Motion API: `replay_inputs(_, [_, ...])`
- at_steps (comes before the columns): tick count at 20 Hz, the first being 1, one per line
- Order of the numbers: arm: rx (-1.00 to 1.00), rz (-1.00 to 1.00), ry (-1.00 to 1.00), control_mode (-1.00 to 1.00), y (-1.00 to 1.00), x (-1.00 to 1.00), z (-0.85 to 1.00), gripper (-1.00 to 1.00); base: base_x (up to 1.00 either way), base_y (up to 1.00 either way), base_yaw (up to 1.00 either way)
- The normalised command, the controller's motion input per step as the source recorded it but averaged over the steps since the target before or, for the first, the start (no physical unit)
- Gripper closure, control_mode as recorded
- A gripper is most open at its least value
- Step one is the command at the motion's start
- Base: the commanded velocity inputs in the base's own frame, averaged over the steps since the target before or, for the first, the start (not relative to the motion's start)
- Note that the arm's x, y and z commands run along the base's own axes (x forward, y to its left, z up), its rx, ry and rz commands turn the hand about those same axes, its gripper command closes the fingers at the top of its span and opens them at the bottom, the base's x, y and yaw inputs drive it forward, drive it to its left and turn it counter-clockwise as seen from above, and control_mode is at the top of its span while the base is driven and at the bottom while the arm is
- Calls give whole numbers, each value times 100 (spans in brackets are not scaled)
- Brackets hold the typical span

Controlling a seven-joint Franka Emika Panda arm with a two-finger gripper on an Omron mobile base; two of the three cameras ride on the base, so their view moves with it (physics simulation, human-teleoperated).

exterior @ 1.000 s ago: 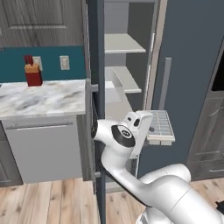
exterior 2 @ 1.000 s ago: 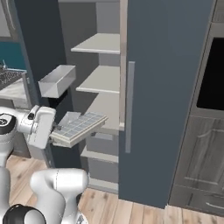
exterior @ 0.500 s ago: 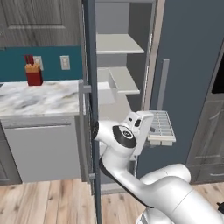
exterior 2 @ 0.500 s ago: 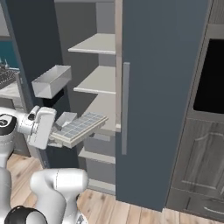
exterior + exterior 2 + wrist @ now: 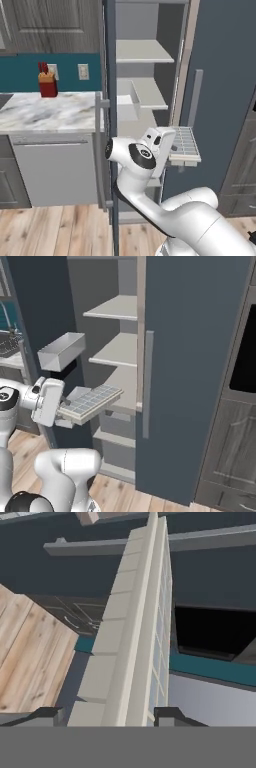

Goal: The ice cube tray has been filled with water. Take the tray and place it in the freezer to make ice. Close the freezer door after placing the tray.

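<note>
The ice cube tray [image 5: 185,144] is a pale gridded slab, held level at mid-height in front of the open freezer [image 5: 142,92]. My gripper [image 5: 167,146] is shut on its near short end. From the right, the ice cube tray [image 5: 92,402] points toward the white shelves of the freezer [image 5: 117,348], with my gripper [image 5: 62,407] at its left end. In the hand view the ice cube tray [image 5: 130,637] runs away edge-on from my gripper [image 5: 107,714]. The freezer door [image 5: 111,100] stands open, edge-on, and the freezer door [image 5: 35,306] carries a white bin [image 5: 62,351].
The plain slate-blue fridge door [image 5: 195,356] stays closed to the right of the opening, close beside the tray. A marble counter [image 5: 45,111] with a red knife block [image 5: 47,84] lies left of the open door, above a dishwasher [image 5: 55,170]. A dark oven [image 5: 245,356] sits far right.
The whole picture has shifted slightly sideways, so the camera has moved. The tray stays in my grip at the same height before the freezer opening.
</note>
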Motion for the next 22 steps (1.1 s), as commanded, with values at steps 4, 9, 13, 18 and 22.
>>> replay_inputs(4, [0, 0, 0, 100, 0, 0, 0, 100, 36, -27, 12])
replay_inputs(9, [0, 0, 0, 100, 0, 0, 0, 100, 42, -28, 12])
replay_inputs(13, [0, 0, 0, 100, 0, 0, 0, 100, 43, -26, 12])
replay_inputs(18, [0, 0, 0, 100, 0, 0, 0, 100, 37, -25, 11])
replay_inputs(22, [0, 0, 0, 100, 0, 0, 0, 100, 19, -30, 11])
